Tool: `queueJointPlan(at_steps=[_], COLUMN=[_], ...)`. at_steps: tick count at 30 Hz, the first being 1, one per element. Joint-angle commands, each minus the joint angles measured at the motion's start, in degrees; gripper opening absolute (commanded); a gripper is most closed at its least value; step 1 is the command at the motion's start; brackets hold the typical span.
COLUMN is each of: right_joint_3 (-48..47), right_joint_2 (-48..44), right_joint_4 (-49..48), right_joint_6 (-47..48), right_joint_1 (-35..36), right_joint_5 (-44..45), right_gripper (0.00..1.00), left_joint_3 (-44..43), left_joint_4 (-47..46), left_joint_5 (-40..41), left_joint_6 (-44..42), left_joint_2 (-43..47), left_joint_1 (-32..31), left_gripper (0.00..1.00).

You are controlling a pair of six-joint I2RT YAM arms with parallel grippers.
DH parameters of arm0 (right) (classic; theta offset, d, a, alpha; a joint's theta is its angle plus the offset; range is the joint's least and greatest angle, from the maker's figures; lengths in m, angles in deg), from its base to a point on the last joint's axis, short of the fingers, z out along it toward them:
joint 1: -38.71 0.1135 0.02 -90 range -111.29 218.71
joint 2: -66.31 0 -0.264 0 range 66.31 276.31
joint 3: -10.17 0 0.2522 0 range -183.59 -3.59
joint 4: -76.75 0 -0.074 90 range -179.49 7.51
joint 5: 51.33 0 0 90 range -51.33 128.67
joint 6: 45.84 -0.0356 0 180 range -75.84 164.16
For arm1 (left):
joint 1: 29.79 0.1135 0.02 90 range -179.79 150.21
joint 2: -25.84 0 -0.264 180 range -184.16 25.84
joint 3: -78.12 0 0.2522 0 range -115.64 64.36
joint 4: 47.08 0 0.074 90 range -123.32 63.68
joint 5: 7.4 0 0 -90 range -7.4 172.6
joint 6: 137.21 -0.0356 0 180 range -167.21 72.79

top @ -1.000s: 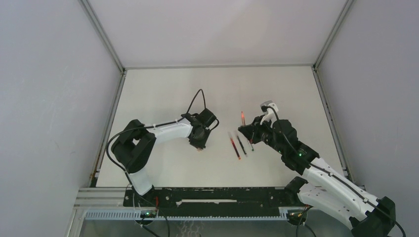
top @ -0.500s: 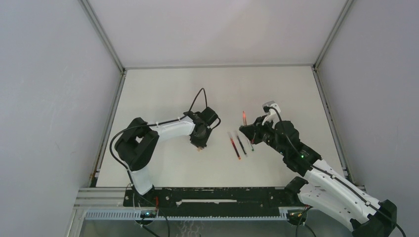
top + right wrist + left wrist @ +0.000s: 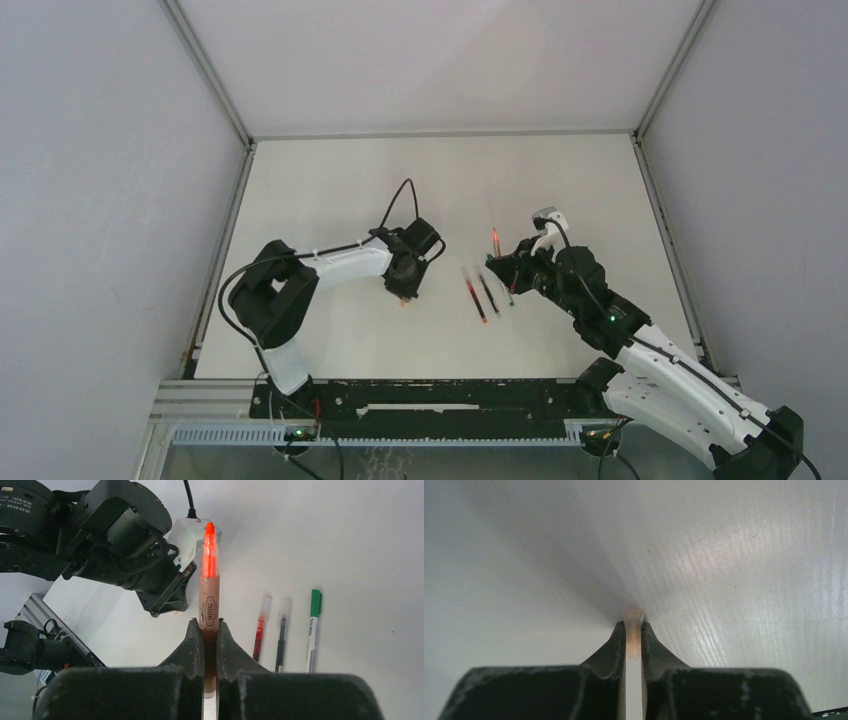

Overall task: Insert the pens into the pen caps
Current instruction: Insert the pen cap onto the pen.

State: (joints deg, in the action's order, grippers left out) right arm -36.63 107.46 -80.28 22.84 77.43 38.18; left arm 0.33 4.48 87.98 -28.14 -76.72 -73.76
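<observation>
The tabletop (image 3: 330,190) is a smooth white sheet, and close up it shows a faint brushed grain. On the left side, the left arm (image 3: 345,265), white shells between black joints, angles down to the surface. The left jaws, two matte black wedge-shaped prongs, are pinched almost together on a pen cap (image 3: 634,628). The cap is a short, pale peach tube of translucent plastic, and its rounded end pokes out past the tips. It sits right at the tabletop, though I cannot tell whether it touches. Further right, the right jaws are clamped tight on a red-tipped pen (image 3: 209,597). They grip its round tan barrel, printed with small lettering, and the glossy translucent red tip points away from them. Below it, three slim straight pens lie side by side on the tabletop, near but apart. They are a red pen (image 3: 259,629), a black pen (image 3: 282,630), both with clear far ends, and a green pen (image 3: 313,630) with a white barrel and a solid green end.
</observation>
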Motion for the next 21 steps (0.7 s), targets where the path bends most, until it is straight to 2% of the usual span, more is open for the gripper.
queueJointPlan(at_steps=[1,7,13,17,21], right_joint_3=[-0.1,-0.1,0.3,0.3,0.3], right_joint_2=[0.0,1.1,1.9,1.1,1.4], right_joint_4=[-3.1,-4.2,-8.4,-19.1,-31.4], right_joint_6=[-0.9,-2.0,-2.0,1.7,5.4], right_joint_1=[0.3,0.3,1.1,5.8,10.9], right_joint_5=[0.5,0.5,-1.0,-1.7,-1.6], right_gripper=[0.0,0.0,0.0,0.0,0.0], left_joint_3=[2.9,4.5,5.2,5.3,4.5], left_joint_4=[-4.5,-10.4,-17.6,-26.9,-39.6], left_joint_5=[-0.4,-7.4,-11.9,-14.4,-19.4], left_joint_6=[0.6,-1.1,2.8,6.8,10.8], left_joint_2=[6.1,18.4,33.8,43.7,49.9], left_joint_1=[0.5,0.8,3.7,6.5,8.3], left_gripper=[0.0,0.0,0.0,0.0,0.0])
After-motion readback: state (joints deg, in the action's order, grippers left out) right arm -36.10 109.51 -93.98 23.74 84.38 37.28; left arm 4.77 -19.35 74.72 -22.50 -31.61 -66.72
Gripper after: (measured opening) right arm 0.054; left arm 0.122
